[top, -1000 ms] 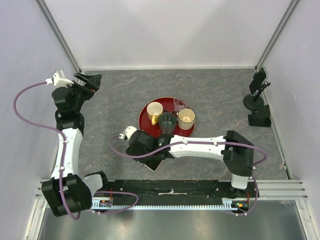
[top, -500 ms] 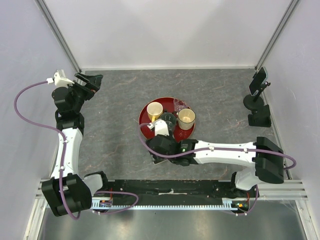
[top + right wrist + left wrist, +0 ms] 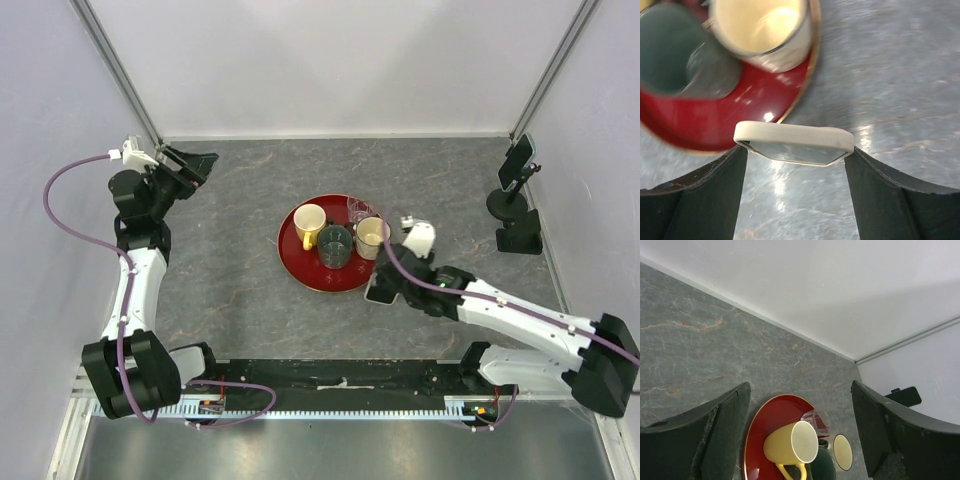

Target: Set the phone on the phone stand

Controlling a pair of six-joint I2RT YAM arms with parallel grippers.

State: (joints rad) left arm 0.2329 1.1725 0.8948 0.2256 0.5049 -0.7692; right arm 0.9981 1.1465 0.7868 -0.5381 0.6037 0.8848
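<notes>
**Top and wrist views.** The right gripper (image 3: 384, 288) is closed on the phone (image 3: 795, 137), with its fingers pressing two opposite edges of the white case. The phone sits just right of the rim of the red tray (image 3: 300, 268) and near the cream cup (image 3: 372, 235). It appears to be clear of the desk (image 3: 450, 190).

The phone stand (image 3: 518, 215) is well apart, at the far right beside the wall, and its dark cradle (image 3: 517, 162) is angled. The left gripper (image 3: 192, 160) is open and empty at the far left.

**Risks:**
- The hold bears only on narrow, smooth edges, so the phone may pivot or slip during the carry.
- A low swing could clip the tray rim or the cup.
- A misaligned approach may strike the cradle, tip the stand, or leave the phone unseated so that it drops on release.
</notes>
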